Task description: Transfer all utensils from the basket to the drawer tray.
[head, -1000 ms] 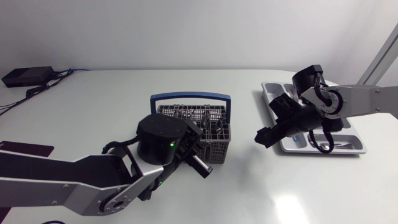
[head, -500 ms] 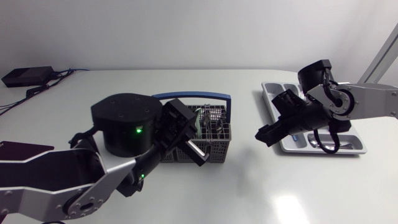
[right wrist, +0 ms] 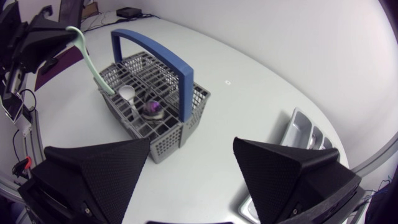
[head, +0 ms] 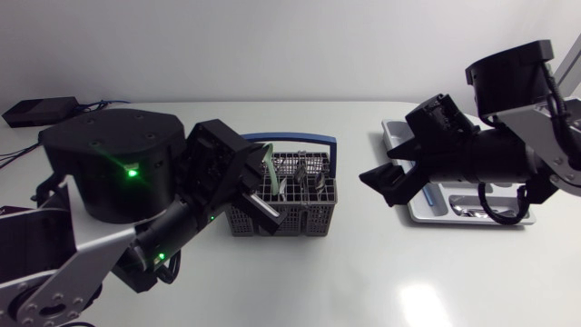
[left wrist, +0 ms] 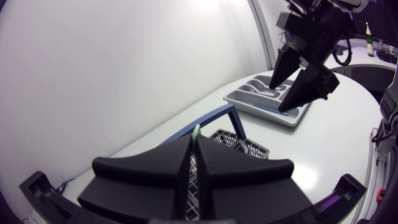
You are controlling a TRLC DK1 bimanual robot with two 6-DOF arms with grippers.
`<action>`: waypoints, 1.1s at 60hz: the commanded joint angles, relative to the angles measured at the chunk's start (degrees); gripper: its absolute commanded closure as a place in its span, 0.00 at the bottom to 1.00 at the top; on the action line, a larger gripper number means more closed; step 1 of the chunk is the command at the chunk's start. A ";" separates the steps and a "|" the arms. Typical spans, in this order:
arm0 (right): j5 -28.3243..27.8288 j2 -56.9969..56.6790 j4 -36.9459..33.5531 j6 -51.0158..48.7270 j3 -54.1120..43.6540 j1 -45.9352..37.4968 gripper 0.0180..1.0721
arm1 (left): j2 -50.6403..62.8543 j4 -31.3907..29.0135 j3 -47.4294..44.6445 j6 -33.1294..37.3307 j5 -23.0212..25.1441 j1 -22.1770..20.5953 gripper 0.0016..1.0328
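Have a pale green utensil (right wrist: 85,55) pinched by its upper end in the left claw (left wrist: 194,144), pressed onto it from both sides. Hold it above the grey wire basket (head: 289,216) with the blue handle (head: 300,140), near the middle of the surface (head: 363,272), with the utensil's lower end dipping into the basket. Also in the basket: a white spoon (right wrist: 127,93) and a shiny metal one (right wrist: 153,111). Hold the right claw (head: 383,184) spread and empty in the air between the basket and the grey drawer tray (head: 436,211), near the surface's right edge.
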 commanded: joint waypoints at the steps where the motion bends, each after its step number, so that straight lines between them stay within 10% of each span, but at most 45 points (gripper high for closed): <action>1: 0.43 -1.71 -1.32 2.69 -0.11 3.04 0.09 | -0.58 -1.90 2.48 -4.26 0.52 0.11 0.97; 41: 2.89 5.76 3.43 9.80 7.45 21.32 0.14 | 3.55 -23.43 16.11 -25.44 23.28 9.25 0.97; 66: 7.02 10.24 6.51 9.63 9.56 23.87 0.70 | 4.69 -25.37 17.78 -28.17 27.94 11.00 0.97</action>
